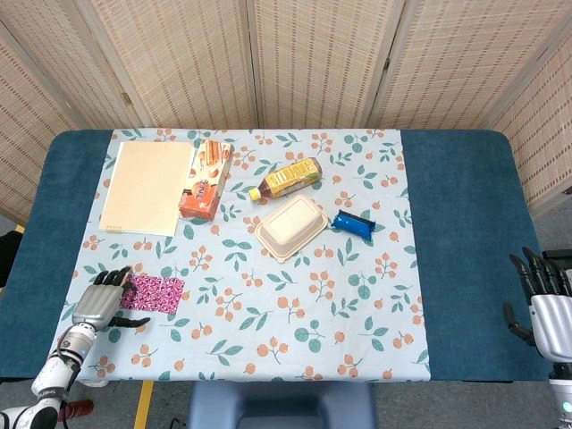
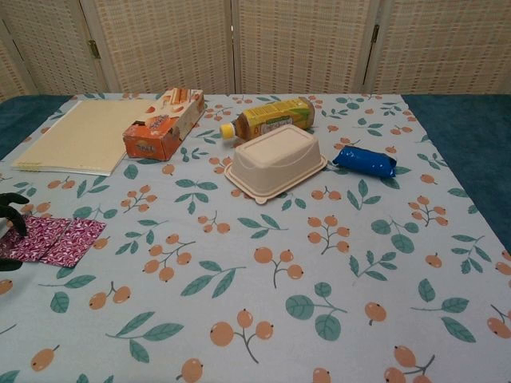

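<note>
Fingers of left hand (image 1: 96, 304) spread, seemingly touching purple packet (image 1: 152, 293); right hand (image 1: 542, 302) open.

You are in a test room set up for robot practice. Woven folding screens (image 1: 313, 63) close off the back edge of the blue table (image 1: 465, 232), and a flowery cloth (image 1: 304, 313) covers its middle.

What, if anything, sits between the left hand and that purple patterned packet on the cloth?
Nothing visible does. The left hand is right at the near-left edge of the purple packet, fingertips at or over its edge; whether they touch is unclear. The carton, bottle, tray and blue pack lie farther back.
</note>
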{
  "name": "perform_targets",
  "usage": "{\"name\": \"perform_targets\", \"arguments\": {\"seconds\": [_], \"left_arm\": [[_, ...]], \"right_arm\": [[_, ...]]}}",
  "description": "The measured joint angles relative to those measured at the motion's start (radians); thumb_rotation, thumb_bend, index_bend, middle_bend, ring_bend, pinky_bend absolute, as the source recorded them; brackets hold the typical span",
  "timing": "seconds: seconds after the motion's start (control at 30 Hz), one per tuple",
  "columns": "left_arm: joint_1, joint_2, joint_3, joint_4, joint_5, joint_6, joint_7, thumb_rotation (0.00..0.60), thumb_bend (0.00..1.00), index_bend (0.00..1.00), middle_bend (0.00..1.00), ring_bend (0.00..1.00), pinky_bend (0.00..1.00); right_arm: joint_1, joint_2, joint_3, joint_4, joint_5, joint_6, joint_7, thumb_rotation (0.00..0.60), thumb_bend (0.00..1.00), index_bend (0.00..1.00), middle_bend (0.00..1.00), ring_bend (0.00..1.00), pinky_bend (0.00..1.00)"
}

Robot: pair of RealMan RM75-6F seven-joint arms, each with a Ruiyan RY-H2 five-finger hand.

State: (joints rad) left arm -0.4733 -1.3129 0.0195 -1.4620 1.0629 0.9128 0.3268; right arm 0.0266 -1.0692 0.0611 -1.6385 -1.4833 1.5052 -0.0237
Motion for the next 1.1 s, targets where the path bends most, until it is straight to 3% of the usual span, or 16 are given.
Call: {"name": "perform_targets", "arguments": {"seconds": [0.57,1.1], "left_arm": [[0.009,0.015,0.002,-0.079,0.058,0.047,0.025,0.264,0.09,0.3,0.0,0.0,0.0],[-0.002,-0.008,0.002,-0.044,-0.011,0.015,0.057,0.266,0.09,0.29,0.0,0.0,0.0]], "right_arm": [[-0.003,-0.001,-0.002,0.005,0.0,0.001,0.006,0.6,0.5,0.0,0.0,0.0,0.0],[-0.004,-0.003,-0.002,0.004,0.002,-0.001,0.003,0.6,0.5,0.0,0.0,0.0,0.0]]}}
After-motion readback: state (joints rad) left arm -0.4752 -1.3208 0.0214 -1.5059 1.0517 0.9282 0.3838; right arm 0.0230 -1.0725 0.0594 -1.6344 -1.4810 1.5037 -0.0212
